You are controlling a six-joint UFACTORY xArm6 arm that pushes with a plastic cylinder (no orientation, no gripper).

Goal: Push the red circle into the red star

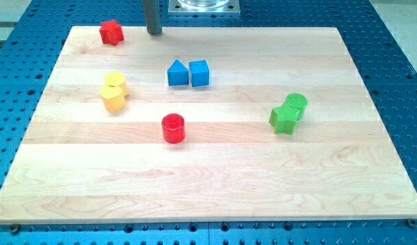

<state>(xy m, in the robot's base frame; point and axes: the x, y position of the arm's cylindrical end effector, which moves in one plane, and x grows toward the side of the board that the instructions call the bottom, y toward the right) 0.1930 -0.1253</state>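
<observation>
Nothing readable here at all, no text, labels, brand marks or numbers anywhere. The wooden board [215,170], the coloured blocks and the blue perforated table [399,82] around it are all plain, and so is the rod ending in my tip [154,32].

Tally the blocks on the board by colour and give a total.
Red: 2, star and circle
Yellow: 2, touching
Blue: 2, side by side
Green: 2, touching
Total: 8
</observation>
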